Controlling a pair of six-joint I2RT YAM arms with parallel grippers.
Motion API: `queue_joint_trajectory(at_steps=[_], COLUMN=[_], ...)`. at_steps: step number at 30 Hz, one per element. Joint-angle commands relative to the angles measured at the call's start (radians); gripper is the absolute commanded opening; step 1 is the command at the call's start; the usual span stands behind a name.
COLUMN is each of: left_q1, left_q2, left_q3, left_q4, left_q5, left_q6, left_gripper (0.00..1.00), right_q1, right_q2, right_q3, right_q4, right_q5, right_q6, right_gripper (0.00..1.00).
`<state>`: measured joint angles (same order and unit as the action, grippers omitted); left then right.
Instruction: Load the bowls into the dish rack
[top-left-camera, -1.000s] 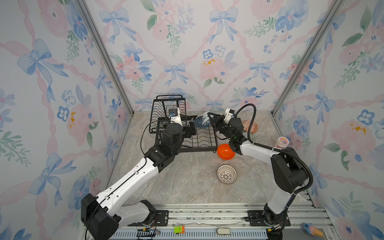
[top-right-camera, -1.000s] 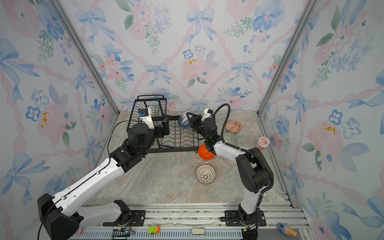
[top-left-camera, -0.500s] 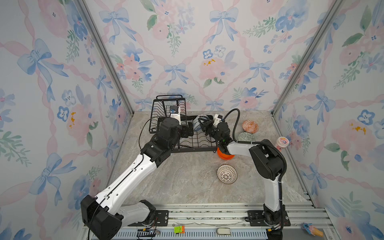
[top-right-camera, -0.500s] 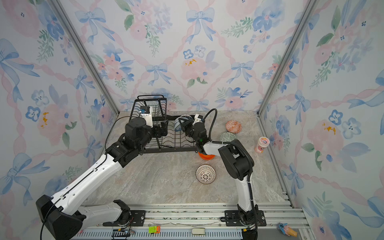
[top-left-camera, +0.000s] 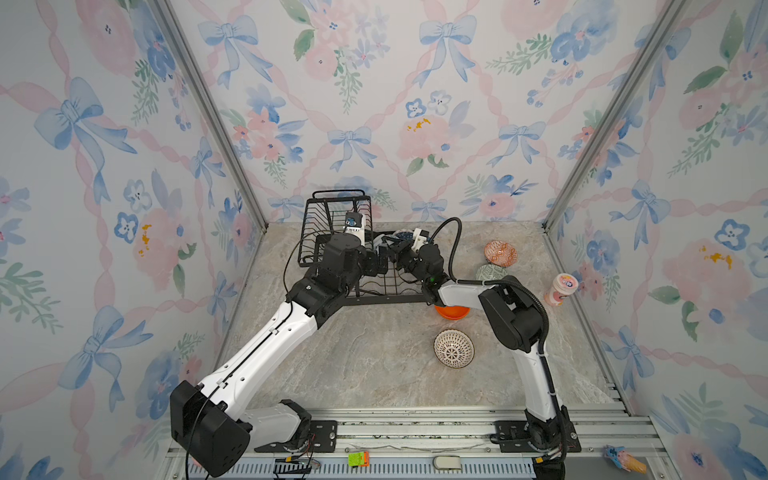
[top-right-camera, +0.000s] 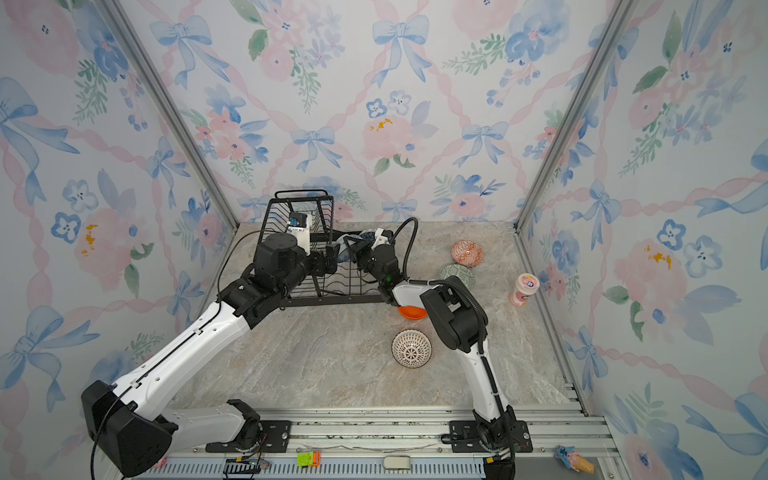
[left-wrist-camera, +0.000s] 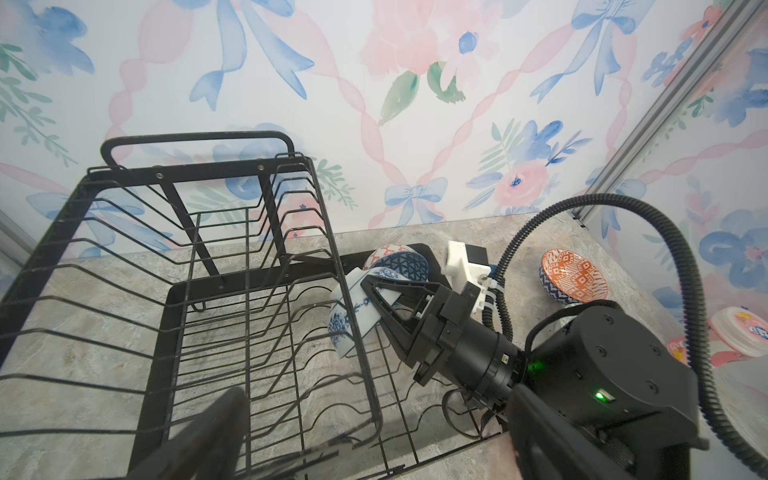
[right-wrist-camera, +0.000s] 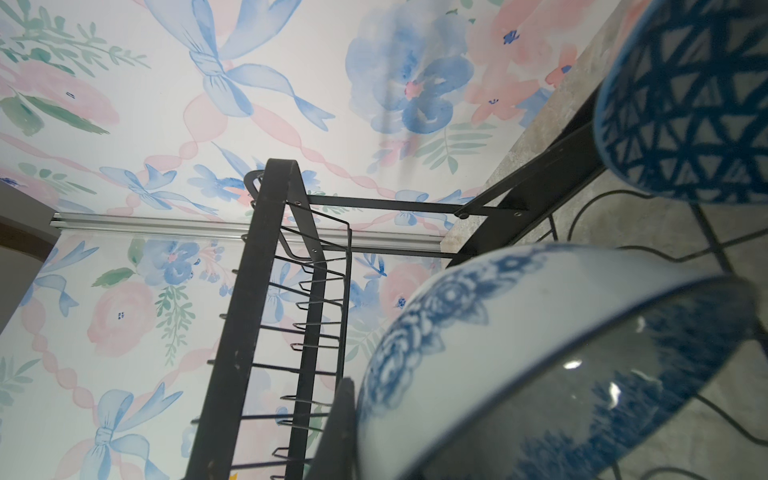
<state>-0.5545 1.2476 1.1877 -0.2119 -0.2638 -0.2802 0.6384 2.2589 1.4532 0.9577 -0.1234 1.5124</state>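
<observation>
The right gripper (left-wrist-camera: 368, 297) is clamped on the rim of the blue-white floral bowl (left-wrist-camera: 347, 328), which is held tilted over the dish rack's (left-wrist-camera: 208, 174) lower tray, near the blue geometric bowl (left-wrist-camera: 405, 264). The left gripper (top-left-camera: 381, 261) is spread wide alongside.

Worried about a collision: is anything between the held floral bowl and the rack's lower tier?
Nothing visible. The right gripper holds the floral bowl over the dish rack's bare lower wires; the blue geometric bowl sits close behind, the upper basket beside.
</observation>
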Motion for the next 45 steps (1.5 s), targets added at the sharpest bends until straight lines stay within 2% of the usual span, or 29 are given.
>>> queue_joint_trajectory(at_steps=[1,11,30,45], left_q1=[0.01,0.026,0.122,0.128], left_q2=[0.013,0.019,0.027,0.013], left_q3=[0.02,0.007,-0.03,-0.044], left_q4=[-0.008,-0.006,0.031,0.03], left_q5=[0.022,0.032,0.163,0.18], left_q6=[0.021,0.016,-0.037,-0.045], left_gripper=[0.98,0.98,0.98,0.98], right_q1=[0.016,0.032,0.057,0.062], right_q2=[0.032,0.105,0.273,0.387], right_q3=[0.07,0.184,0.429,0.577], right_q4=[0.063,0.008,-0.105,-0.131], right_q5=[0.018,0.016,0.046,0.087], right_q6=[0.012,0.008,0.0,-0.015], right_gripper=[0.0,0.0,0.0,0.0])
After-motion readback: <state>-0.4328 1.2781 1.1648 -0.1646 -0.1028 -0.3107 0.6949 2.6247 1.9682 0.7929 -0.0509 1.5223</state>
